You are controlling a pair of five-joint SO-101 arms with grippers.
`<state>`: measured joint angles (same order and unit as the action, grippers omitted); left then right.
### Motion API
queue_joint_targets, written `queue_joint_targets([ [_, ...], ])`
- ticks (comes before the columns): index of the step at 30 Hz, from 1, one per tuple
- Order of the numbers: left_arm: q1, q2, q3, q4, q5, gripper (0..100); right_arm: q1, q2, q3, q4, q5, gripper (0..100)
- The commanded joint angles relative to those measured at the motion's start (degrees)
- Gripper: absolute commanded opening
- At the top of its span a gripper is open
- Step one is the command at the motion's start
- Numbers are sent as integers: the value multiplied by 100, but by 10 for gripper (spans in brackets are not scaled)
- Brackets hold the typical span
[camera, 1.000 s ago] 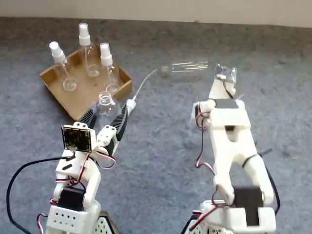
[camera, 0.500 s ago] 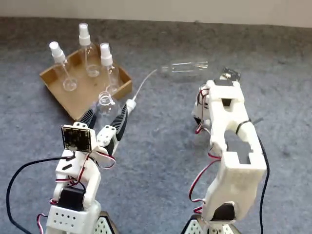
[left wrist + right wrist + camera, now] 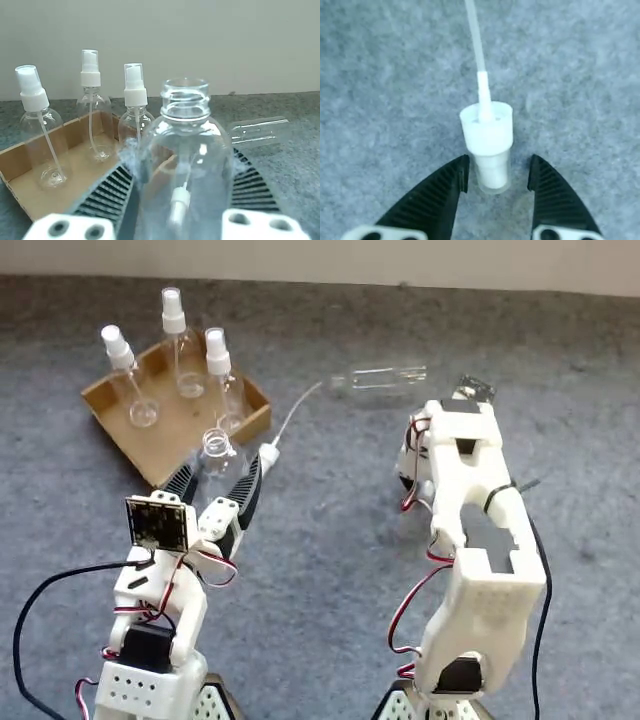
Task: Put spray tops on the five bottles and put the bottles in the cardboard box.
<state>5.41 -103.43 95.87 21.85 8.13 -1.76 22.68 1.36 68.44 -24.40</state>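
Note:
A clear bottle (image 3: 214, 446) with an open neck stands upright in front of the cardboard box (image 3: 98, 403), and my left gripper (image 3: 222, 462) is shut on it. The left wrist view has the same bottle (image 3: 185, 150) close up between the ribbed fingers (image 3: 107, 197). Three bottles with spray tops (image 3: 218, 380) stand in the box. In the right wrist view a white spray top (image 3: 487, 132) lies on the carpet, tube pointing away, between the open fingers of my right gripper (image 3: 498, 162). The right arm (image 3: 460, 460) is bent down over that spot.
Another spray top (image 3: 270, 453) with a long tube lies on the grey carpet just right of the held bottle. A capless bottle (image 3: 385, 377) lies on its side beyond the right arm, also seen as the lying bottle (image 3: 260, 131) in the left wrist view.
The right arm has swung forward and tipped its wrist down toward the carpet, then held nearly still. The left arm and its bottle have not moved.

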Motion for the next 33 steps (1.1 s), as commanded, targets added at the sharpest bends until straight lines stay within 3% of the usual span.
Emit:
queue_joint_targets([
  [1,-40,-48,127,149,-44,88,75,-224,-356,-136,580,184],
  [4,-40,-48,127,149,-44,88,75,-215,-356,-374,1284,184],
  [7,-40,-48,127,149,-44,88,75,-215,-330,-576,1503,184],
  [14,-40,-48,127,167,-44,88,75,-207,-321,-629,1512,182],
  [20,-40,-48,127,176,-44,91,233,-207,-347,-629,1512,66],
  [25,-40,-48,127,176,-44,91,646,-251,-347,-567,1538,60],
  [33,-40,-48,127,176,-44,91,1130,-312,-505,136,3692,57],
])
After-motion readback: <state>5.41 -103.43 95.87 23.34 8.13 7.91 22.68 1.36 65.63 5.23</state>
